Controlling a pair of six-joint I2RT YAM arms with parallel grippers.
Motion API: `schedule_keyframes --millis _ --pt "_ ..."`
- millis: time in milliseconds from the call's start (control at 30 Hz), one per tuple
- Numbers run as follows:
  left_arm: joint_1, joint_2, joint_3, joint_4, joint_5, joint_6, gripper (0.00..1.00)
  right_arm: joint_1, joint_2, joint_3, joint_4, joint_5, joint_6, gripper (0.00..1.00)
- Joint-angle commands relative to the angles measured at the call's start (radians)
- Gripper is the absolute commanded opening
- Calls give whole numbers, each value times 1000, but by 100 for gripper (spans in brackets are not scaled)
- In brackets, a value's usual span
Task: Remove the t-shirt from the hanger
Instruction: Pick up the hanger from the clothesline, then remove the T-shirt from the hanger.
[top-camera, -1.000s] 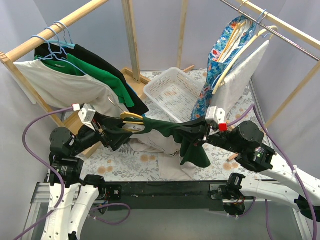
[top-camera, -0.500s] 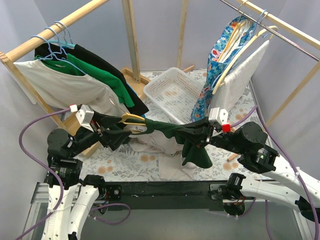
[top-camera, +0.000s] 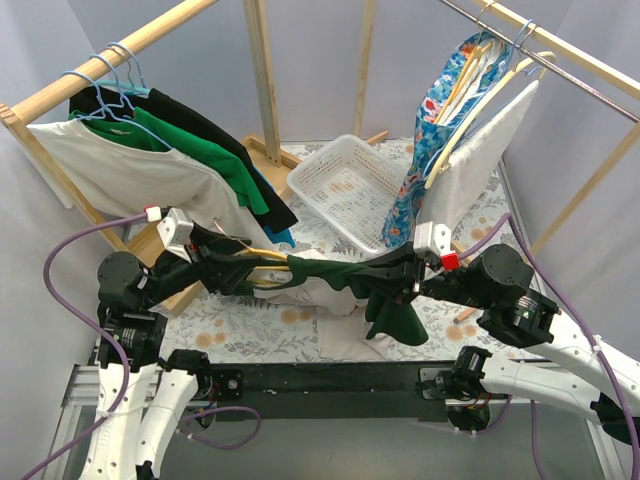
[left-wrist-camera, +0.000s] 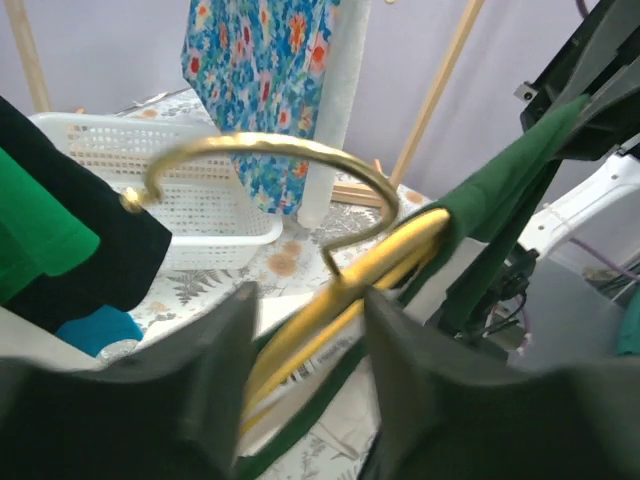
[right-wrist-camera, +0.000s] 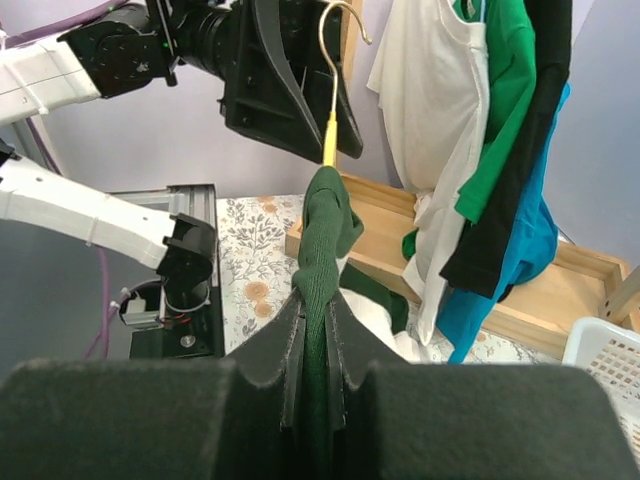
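A dark green t-shirt (top-camera: 340, 270) is stretched between both arms above the table, its loose end hanging below the right gripper. One end still covers a yellow hanger (top-camera: 262, 254) with a gold hook (left-wrist-camera: 270, 145). My left gripper (top-camera: 237, 266) straddles the hanger's shoulder (left-wrist-camera: 395, 250) just below the hook, and its fingers (left-wrist-camera: 200, 390) are closing on it from both sides. My right gripper (right-wrist-camera: 325, 312) is shut on a bunched fold of the t-shirt (right-wrist-camera: 325, 225), which runs straight from its jaws to the hanger tip.
A white basket (top-camera: 345, 185) stands at the back centre. Shirts hang from the wooden rack (top-camera: 150, 150) on the left, and a floral garment (top-camera: 440, 110) and a white one on the right rail. A white cloth (top-camera: 315, 300) lies under the stretched shirt.
The left gripper's jaws have narrowed around the hanger. The hanger now sits lower and flatter. The right gripper has barely moved.
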Motion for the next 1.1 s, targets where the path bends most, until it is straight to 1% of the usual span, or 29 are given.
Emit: schedule_keyframes --millis 0,33,100,167,200,233,333,467,500,533,567,600,700,833,867,900,933,967,1000,1033,1067 --pt "-1 3 -26 35 24 -15 25 3 -16 12 107 6 15 1" --pt "-1 -2 -37 37 25 -16 20 3 -16 8 112 10 15 1" --pt "0 -14 -46 38 42 -20 15 3 -20 -1 120 24 15 1" --pt "-1 -19 -57 38 73 -17 15 3 -20 -6 131 30 15 1" --pt "-1 -17 -60 40 117 -16 15 1 -20 -9 135 30 15 1" --pt "0 -16 -63 41 137 -12 21 3 -21 -11 144 32 15 1" --pt "-1 -12 -75 55 208 -15 31 1 -16 -11 155 27 15 1" --pt "-1 -9 -93 92 238 -35 32 3 -9 -9 169 12 15 1" --pt "-1 -6 -100 101 243 -38 32 3 -7 -8 169 10 38 1" --pt "-1 -2 -101 104 257 -39 30 3 -6 -9 172 7 40 1" --pt "0 1 -103 107 258 -41 22 3 -6 -9 174 7 40 1" --pt "-1 1 -104 110 257 -41 20 3 -3 -9 175 6 43 1" --pt "-1 0 -107 118 258 -39 0 3 -3 -14 175 12 44 1" --pt "-1 -6 -107 109 226 -18 0 1 -9 -24 163 85 38 1" --pt "-1 -9 -103 103 208 -6 0 3 -15 -27 160 130 33 1" --pt "-1 -6 -98 83 197 19 0 3 -16 -34 154 156 29 10" --pt "-1 -5 -81 74 189 32 0 3 -18 -37 141 182 26 18" --pt "-1 1 -69 61 183 46 0 3 -23 -40 134 232 26 28" --pt "-1 9 -58 34 176 78 0 3 -24 -43 126 252 26 48" --pt "-1 15 -43 19 174 95 0 3 -24 -44 103 292 -12 60" --pt "-1 26 -14 3 172 112 0 3 -27 -47 91 356 -19 67"
